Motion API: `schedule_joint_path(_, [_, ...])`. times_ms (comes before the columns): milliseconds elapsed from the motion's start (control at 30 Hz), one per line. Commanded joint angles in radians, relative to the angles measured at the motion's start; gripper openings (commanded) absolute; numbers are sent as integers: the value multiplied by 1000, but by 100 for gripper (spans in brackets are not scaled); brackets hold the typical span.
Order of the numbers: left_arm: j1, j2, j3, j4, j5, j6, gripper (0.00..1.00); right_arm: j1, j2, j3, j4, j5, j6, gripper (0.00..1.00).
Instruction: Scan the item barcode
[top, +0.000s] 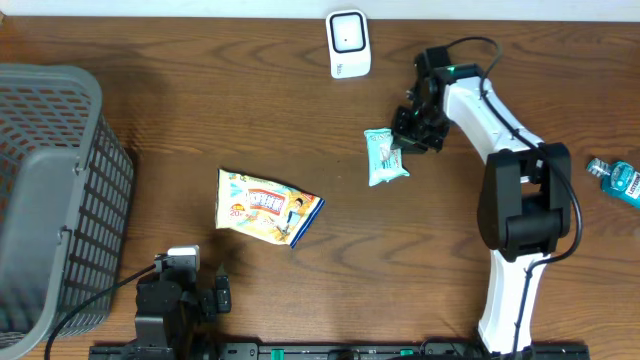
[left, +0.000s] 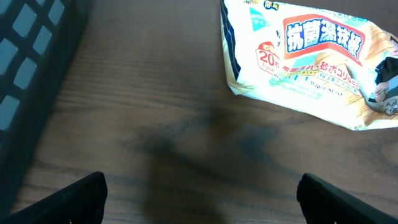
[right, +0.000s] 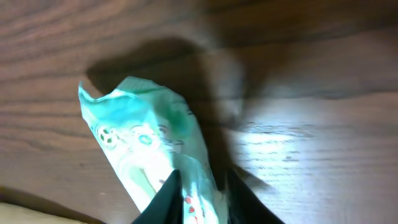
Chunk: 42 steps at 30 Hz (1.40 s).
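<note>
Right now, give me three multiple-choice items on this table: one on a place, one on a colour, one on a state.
1. In the overhead view, the white scanner sits: A. at the top, near the middle; B. in the bottom left corner; C. at the right edge.
2. The basket is: A. red; B. grey; C. yellow.
3. The right gripper is: A. wide open over bare wood; B. slightly open over the teal packet; C. out of every view.

Key: 1 A, it stands by the top edge; 2 B, its mesh walls are grey; 3 B, the right wrist view shows both fingers parted over the packet.
</note>
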Motion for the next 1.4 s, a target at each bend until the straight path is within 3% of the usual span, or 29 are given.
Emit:
schedule_joint_path(0, [4, -4, -4, -40, 10, -5, 98, -11, -90, 36, -4, -6, -17, 37])
schedule_joint_path(133, [4, -4, -4, -40, 10, -5, 98, -10, -134, 36, -4, 23, -58, 71])
schedule_joint_path(233, [4, -4, -4, -40, 10, -5, 97, -5, -129, 32, -25, 26, -86, 78])
schedule_joint_path(267, [4, -4, -4, -40, 10, -5, 98, -3, -128, 25, -30, 27, -91, 89])
schedule_joint_path(333, [4, -4, -4, -40, 10, -5, 98, 2, -126, -1, -23, 27, -126, 99])
schedule_joint_path(467, [4, -4, -4, -40, 10, -5, 98, 8, -126, -84, 18, 27, -158, 98])
schedule_joint_path(633, [4, -4, -4, -40, 10, -5, 98, 8, -126, -205, 126, 26, -161, 80])
schedule_joint_path(800, [4, -4, -4, -40, 10, -5, 98, 7, -126, -324, 261, 26, -161, 47])
schedule_joint_path(900, [4, -4, -4, -40, 10, -5, 98, 7, -126, -383, 351, 26, -166, 49])
schedule_joint_path(1067, [4, -4, -4, -40, 10, -5, 98, 8, -126, -417, 428, 26, -198, 66])
schedule_joint_path(1233, [4, -4, -4, -40, 10, -5, 98, 8, -126, -417, 464, 19, -198, 66])
schedule_joint_path(1367, [4, -4, -4, -40, 10, -5, 98, 8, -126, -418, 486, -8, -198, 54])
